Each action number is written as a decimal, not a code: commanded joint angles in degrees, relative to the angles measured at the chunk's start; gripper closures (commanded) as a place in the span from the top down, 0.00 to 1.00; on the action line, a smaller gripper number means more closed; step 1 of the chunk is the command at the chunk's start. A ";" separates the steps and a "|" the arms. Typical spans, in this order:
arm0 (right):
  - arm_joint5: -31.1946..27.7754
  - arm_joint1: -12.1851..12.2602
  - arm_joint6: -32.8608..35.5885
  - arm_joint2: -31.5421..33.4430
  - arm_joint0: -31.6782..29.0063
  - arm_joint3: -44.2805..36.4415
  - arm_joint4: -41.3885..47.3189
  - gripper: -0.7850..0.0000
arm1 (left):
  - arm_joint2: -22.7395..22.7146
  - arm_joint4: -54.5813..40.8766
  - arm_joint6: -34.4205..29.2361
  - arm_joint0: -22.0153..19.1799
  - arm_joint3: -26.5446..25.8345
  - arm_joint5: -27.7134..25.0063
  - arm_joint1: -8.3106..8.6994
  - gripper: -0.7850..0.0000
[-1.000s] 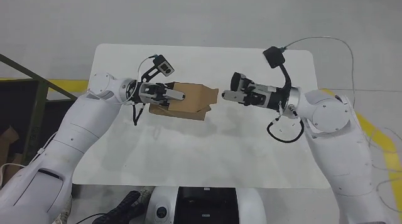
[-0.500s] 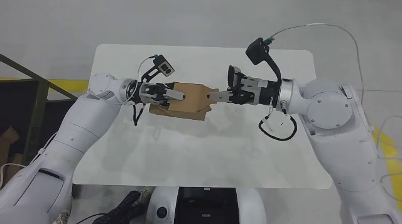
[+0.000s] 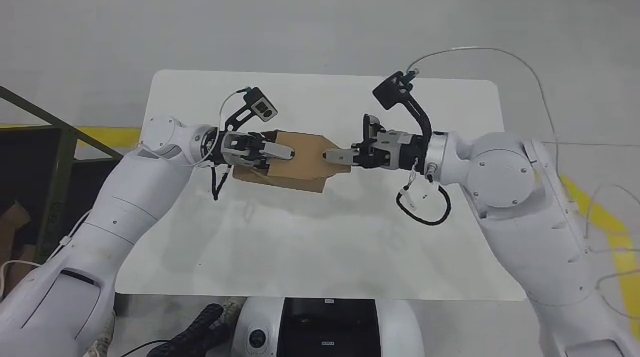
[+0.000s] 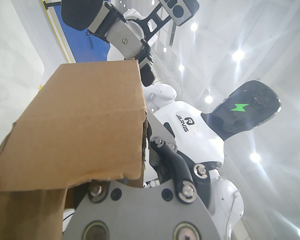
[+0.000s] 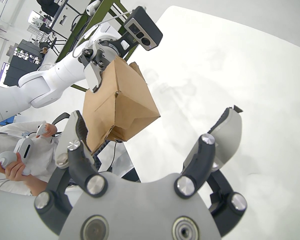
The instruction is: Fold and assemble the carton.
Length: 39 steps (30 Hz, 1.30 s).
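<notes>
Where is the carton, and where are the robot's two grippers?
carton (image 3: 308,160), top view, its brown upper panel.
left gripper (image 3: 282,152), top view, between its fingertips on the carton.
right gripper (image 3: 338,156), top view, between its fingertips by the carton's edge.

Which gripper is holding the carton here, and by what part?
The left gripper is shut on the carton, clamping the end nearest its own arm. The right gripper is open at the opposite end, gripping nothing.

Carton: plain brown cardboard. Desk: plain white. Left hand, right hand: silver-grey plates, black links. Floor: pale grey, yellow stripe. Rack: olive green.
</notes>
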 commanded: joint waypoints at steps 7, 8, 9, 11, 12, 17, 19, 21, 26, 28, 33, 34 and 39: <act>-0.58 0.31 -1.58 0.58 -1.55 0.31 -0.09 1.00 | 0.00 0.00 0.00 0.00 0.00 0.00 0.00 0.00; -0.58 0.37 -1.86 0.66 -1.77 0.30 -0.43 1.00 | 0.00 0.00 0.00 0.00 0.00 0.00 0.00 0.00; -0.61 0.39 -1.88 0.65 -1.89 0.33 -0.33 1.00 | 0.00 0.00 0.00 0.00 0.00 0.00 0.00 0.00; -0.34 0.50 -2.26 0.78 -2.15 0.43 -1.13 1.00 | 0.00 0.00 0.00 0.00 0.00 0.00 0.00 0.00; -0.34 0.51 -2.34 0.76 -2.23 0.42 -1.21 1.00 | 0.00 0.00 0.00 0.00 0.00 0.00 0.00 0.00; -0.58 0.65 -2.62 0.47 -2.88 0.65 -1.47 1.00 | 0.00 0.00 0.00 0.00 0.00 0.00 0.00 0.00; -0.56 0.65 -2.82 0.10 -2.96 0.68 -1.67 1.00 | 0.00 0.00 0.00 0.00 0.00 0.00 0.00 0.00; -0.53 0.62 -3.16 -0.33 -2.93 0.84 -1.98 1.00 | 0.00 0.00 0.00 0.00 0.00 0.00 0.00 0.00; -0.96 0.46 -4.67 -1.40 -2.68 1.57 -1.73 1.00 | 0.00 0.00 0.00 0.00 0.00 0.00 0.00 0.00; -1.12 0.44 -4.94 -1.57 -2.60 1.78 -1.63 1.00 | 0.00 0.00 0.00 0.00 0.00 0.00 0.00 0.00; -1.40 0.51 -5.41 -1.54 -2.76 1.89 -1.83 1.00 | 0.00 0.00 0.00 0.00 0.00 0.00 0.00 0.00; -1.42 0.57 -5.39 -1.45 -2.97 1.88 -1.89 1.00 | 0.00 0.00 0.00 0.00 0.00 0.00 0.00 0.00; -1.45 0.78 -4.82 -1.55 -3.85 1.65 -2.97 1.00 | 0.00 0.00 0.00 0.00 0.00 0.00 0.00 0.00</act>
